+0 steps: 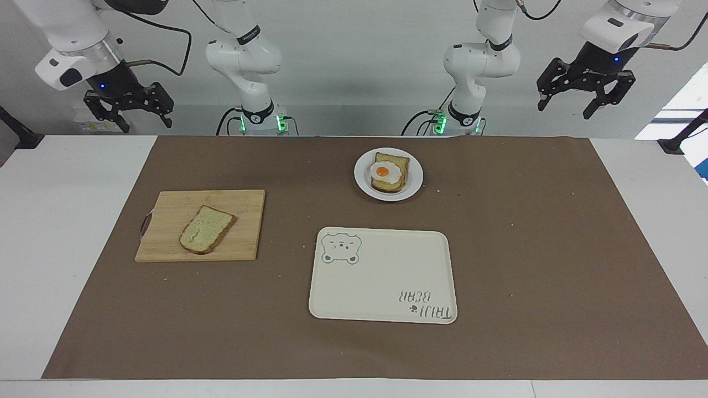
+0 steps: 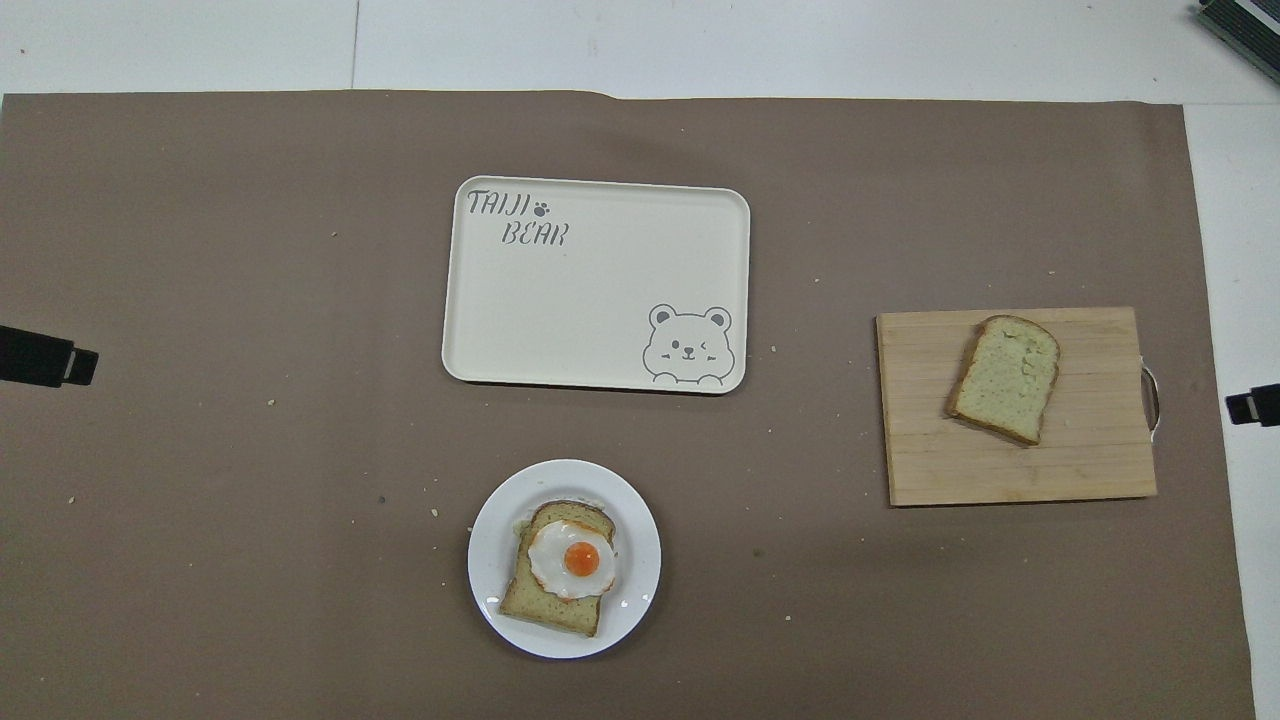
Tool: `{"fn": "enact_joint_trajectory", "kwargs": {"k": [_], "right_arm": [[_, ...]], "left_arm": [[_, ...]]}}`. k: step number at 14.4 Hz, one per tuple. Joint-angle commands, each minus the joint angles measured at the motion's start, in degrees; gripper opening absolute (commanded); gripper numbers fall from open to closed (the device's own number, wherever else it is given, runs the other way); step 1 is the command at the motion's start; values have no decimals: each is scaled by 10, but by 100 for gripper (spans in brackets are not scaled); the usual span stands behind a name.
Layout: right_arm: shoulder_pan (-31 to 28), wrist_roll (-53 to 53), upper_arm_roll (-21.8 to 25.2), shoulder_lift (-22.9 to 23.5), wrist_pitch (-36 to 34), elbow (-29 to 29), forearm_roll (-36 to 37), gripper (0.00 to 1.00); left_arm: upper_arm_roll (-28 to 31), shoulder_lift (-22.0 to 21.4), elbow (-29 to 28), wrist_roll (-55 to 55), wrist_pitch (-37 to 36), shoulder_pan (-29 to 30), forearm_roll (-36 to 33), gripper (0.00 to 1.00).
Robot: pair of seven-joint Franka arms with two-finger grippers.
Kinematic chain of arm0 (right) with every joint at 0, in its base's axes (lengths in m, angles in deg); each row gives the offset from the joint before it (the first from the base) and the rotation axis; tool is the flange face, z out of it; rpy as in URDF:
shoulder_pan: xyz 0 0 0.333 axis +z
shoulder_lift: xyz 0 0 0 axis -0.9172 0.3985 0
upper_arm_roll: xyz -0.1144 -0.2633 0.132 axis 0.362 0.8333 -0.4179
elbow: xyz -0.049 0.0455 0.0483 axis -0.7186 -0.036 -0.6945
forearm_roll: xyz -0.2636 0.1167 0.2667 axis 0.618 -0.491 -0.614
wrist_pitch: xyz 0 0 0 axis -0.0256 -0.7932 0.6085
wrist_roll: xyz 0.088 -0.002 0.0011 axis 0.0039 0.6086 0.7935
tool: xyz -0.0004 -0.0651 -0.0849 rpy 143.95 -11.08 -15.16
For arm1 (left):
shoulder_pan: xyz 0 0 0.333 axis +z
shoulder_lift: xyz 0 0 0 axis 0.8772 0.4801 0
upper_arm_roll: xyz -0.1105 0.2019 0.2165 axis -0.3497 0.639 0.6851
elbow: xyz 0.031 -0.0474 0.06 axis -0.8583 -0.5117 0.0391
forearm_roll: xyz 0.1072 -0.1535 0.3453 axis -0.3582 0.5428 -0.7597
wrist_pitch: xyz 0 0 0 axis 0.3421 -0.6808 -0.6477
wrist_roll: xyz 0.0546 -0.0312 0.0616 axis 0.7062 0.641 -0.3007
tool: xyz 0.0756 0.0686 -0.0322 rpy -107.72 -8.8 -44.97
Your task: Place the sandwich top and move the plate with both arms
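On the brown paper covering the tabletop point(image 1: 636, 232), seen from across the table, nothing has been picked up yet. The sandwich top point(image 1: 207, 229), a pale greenish slice with a brown crust, lies flat on a wooden cutting board point(image 1: 166, 243) toward the right arm's end. The white plate point(image 1: 416, 178) sits close to the robots, carrying a toast slice point(image 1: 399, 163) with a fried egg point(image 1: 385, 172) on it, so the open sandwich looks ready for its lid. A cream bear tray point(image 1: 387, 276) lies farther from the robots than the plate, and I take it for the plate's likely destination. The right gripper point(image 1: 142, 117) hangs high over the bare tabletop at its own end, fingers spread apart and empty. The left gripper point(image 1: 569, 105) hangs just as high at the other end, fingers likewise apart, holding nothing. Both arms seem to be waiting at rest, well apart from everything.

From overhead, the sandwich top point(image 2: 1005, 378) lies at a slant on the cutting board point(image 2: 920, 460), its rounded end pointing away from the robots. The plate point(image 2: 488, 560) is nearest the robots, with the bear tray point(image 2: 590, 300) directly farther out, a short straight carry. Only a dark tip of each gripper shows at the frame's edges, the left gripper point(image 2: 45, 358) and the right gripper point(image 2: 1252, 404). The right arm looks best placed to fetch the slice.
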Motion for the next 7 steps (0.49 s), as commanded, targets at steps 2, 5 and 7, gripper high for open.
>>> {"fn": "enact_joint_trajectory", "kwargs": {"k": [2,5,7], "right_arm": [[-5,0,-5,-14,-3,14,-8,100],[-5,0,-6,-14,-2,14,-8,100],[-6,1,-5,-14,-3,14,-8,100]], "left_arm": [[7,-17,-20,-8,4,-8,4,100],[7,-17,-21,-9,4,-12,4,100],[7,-18,-21,-9,3,-13,4,100]]}}
